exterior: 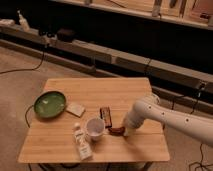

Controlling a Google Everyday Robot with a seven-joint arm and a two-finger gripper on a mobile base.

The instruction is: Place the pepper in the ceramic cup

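Note:
The pepper (117, 130) is a small reddish-brown curved piece lying on the wooden table (60, 145), just right of the white ceramic cup (95, 128). The cup stands upright near the table's front middle. My gripper (125, 131) is at the end of the white arm (165, 116) that comes in from the right; it is low over the table, right at the pepper's right end.
A flat dark bar with orange stripes (105, 115) lies just behind the cup and pepper. A white labelled bottle (81, 142) lies left of the cup. A green bowl (50, 104) and a pale sponge (76, 108) sit at the left. Shelving runs behind the table.

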